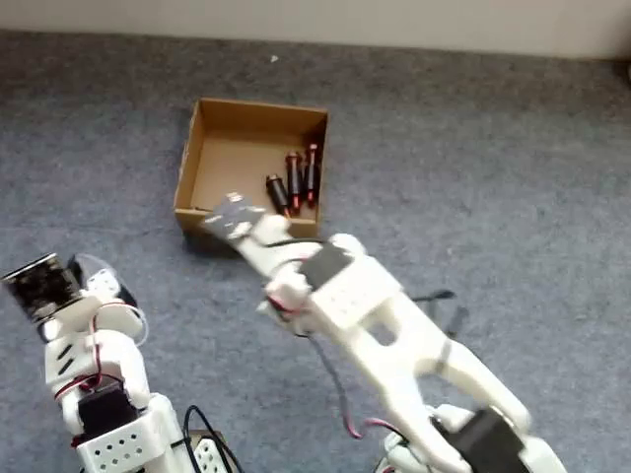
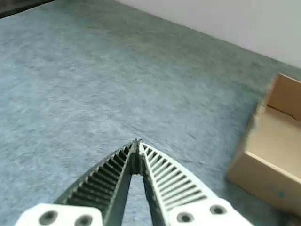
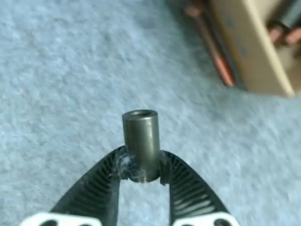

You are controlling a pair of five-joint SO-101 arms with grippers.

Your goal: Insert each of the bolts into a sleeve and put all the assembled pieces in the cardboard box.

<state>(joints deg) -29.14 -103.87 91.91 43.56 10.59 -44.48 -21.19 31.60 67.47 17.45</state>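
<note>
- The sleeve (image 3: 140,136), a dark metal tube, stands upright between the fingers of the right pincer (image 3: 141,165), its open bore facing away from the wrist.
- The right pincer is clamped on the sleeve's lower end. One ribbed finger (image 3: 101,188) presses each side, and most of the tube rises past the tips.
- A bolt (image 3: 214,49) with a reddish shank lies on the carpet (image 3: 61,80), ahead of this pincer and off to one side, just beside the outer wall of the cardboard box (image 3: 244,42).
- In the high view the right pincer's fingers are over the carpet, short of the near wall of the cardboard box (image 1: 187,158).
- Three assembled pieces (image 1: 293,180), dark with red ends, lie side by side on the box floor well past that pincer's tips.
- The left pincer (image 2: 136,147) is closed on nothing, its two tips meeting above bare carpet (image 2: 94,70).
- The cardboard box (image 2: 263,165) lies well apart from the left pincer, off to one side.
</note>
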